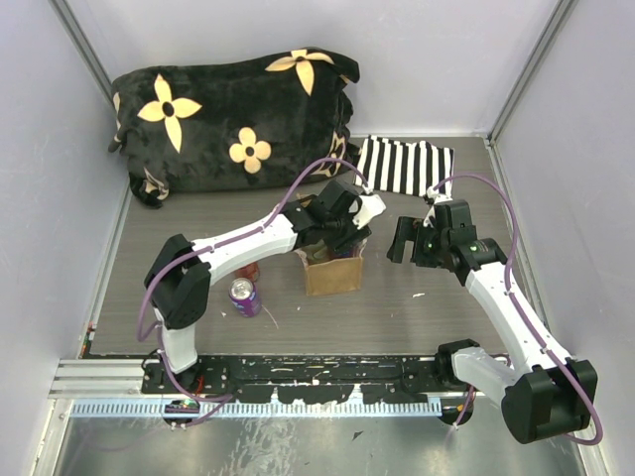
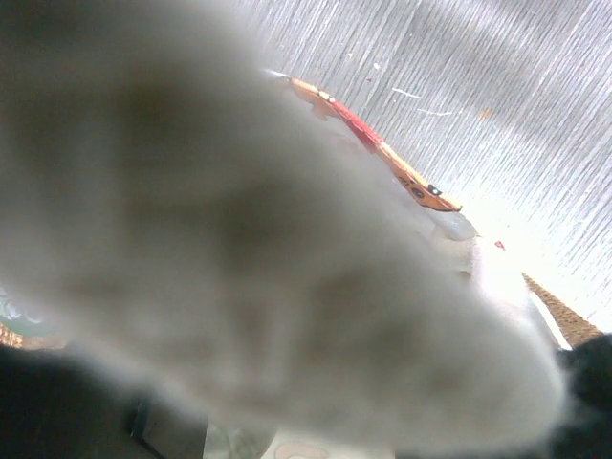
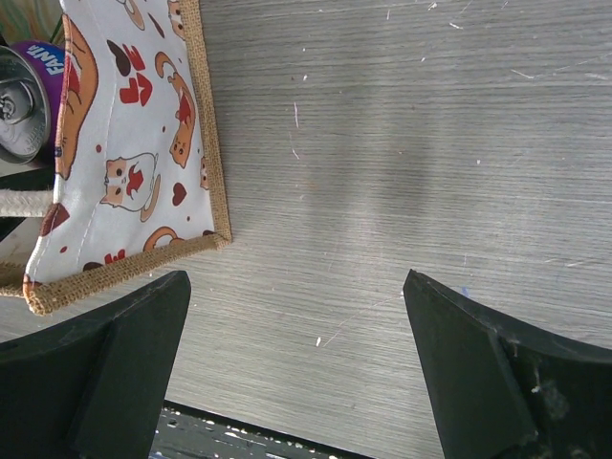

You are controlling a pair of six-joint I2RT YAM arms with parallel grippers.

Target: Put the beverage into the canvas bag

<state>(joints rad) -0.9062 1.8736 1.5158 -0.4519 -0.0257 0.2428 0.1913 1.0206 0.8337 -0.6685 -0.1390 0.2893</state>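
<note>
The canvas bag (image 1: 333, 273) stands upright at mid-table. Its printed side also shows in the right wrist view (image 3: 124, 143). A purple beverage can (image 1: 243, 296) stands on the table left of the bag, beside the left arm. A purple can top (image 3: 21, 96) shows past the bag's rim in the right wrist view; I cannot tell whether it is inside the bag. My left gripper (image 1: 342, 230) is at the bag's mouth. A blurred pale mass (image 2: 239, 239) fills its wrist view and hides the fingers. My right gripper (image 1: 402, 243) (image 3: 295, 282) is open and empty over bare table, right of the bag.
A black plush cushion with yellow flowers (image 1: 233, 114) lies at the back left. A black-and-white striped cloth (image 1: 407, 167) lies at the back right. A small red object (image 1: 252, 270) shows under the left arm. The black base rail (image 1: 317, 375) runs along the near edge.
</note>
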